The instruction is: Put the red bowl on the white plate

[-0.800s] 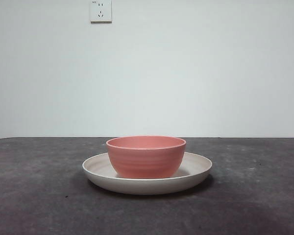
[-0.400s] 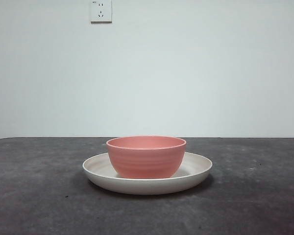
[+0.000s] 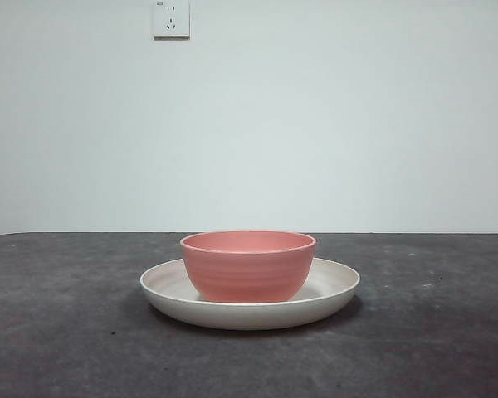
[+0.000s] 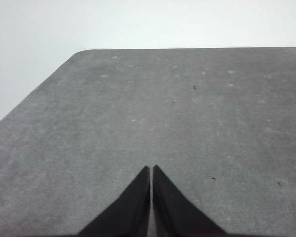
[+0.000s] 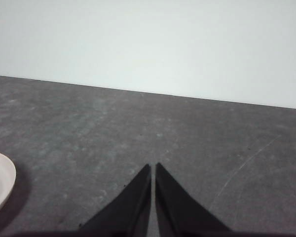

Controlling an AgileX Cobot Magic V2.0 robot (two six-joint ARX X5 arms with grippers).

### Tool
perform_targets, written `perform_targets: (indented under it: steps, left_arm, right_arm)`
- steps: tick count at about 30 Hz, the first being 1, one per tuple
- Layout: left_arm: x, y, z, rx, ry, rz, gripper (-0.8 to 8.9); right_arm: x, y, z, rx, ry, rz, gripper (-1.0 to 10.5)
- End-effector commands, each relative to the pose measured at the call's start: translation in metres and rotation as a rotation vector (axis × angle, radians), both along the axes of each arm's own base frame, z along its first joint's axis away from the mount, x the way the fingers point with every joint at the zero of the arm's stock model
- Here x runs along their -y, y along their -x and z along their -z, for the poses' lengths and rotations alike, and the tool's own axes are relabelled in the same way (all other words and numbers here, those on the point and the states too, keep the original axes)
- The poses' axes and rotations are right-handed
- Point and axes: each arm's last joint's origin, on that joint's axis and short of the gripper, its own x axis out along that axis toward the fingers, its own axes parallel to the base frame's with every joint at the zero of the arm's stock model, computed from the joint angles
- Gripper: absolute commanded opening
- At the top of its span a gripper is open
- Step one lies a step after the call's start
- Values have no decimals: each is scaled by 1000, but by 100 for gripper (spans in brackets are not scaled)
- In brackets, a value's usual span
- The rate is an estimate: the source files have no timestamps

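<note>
- Pincer on the left arm [image 4: 151, 170] is showing its two black jaws pressed together, tips nearly touching, gripping nothing – it is hanging over bare dark counter [image 4: 138, 113] with no task thing in its own view.
- Pincer on the right arm [image 5: 152, 168] is likewise sitting narrow and empty, jaws closed to a thin slit; only a sliver of the white plate [image 5: 0, 182] is showing at the edge of its wrist view, well apart from the tips.
- Neither arm is appearing in the front view, so both are judged to be waiting back from the work, each pointing low and forward across the counter.
- Outward from there, the red bowl [image 3: 247, 265] is standing upright inside the white plate [image 3: 332, 290], roughly centred, with rim showing on both sides – the placing is looking done.
- Risk is seeming small from here: the likeliest trouble would be the right arm sweeping toward the plate's near edge on some further move and nudging it, which could slide plate and bowl together across the counter.
- A wall socket [image 3: 171, 18] is sitting high on the pale wall behind.
</note>
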Motion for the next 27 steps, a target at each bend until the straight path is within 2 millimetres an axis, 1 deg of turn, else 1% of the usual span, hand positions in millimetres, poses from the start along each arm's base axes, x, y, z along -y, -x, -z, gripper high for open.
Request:
perform_targets:
  steps: [1, 7, 11, 27]
  left_arm:
    - [0, 0, 6, -29, 6, -3, 9]
    - [0, 0, 6, -28, 6, -3, 9]
    - [0, 0, 6, -27, 6, -3, 9]
    - [0, 0, 6, -26, 6, -3, 9]
  right_arm:
    - [0, 0, 9, -48, -29, 7, 9]
    - [0, 1, 21, -172, -42, 9, 9]
    - [0, 1, 20, -170, -77, 9, 9]
    - [0, 1, 19, -160, -75, 5, 9]
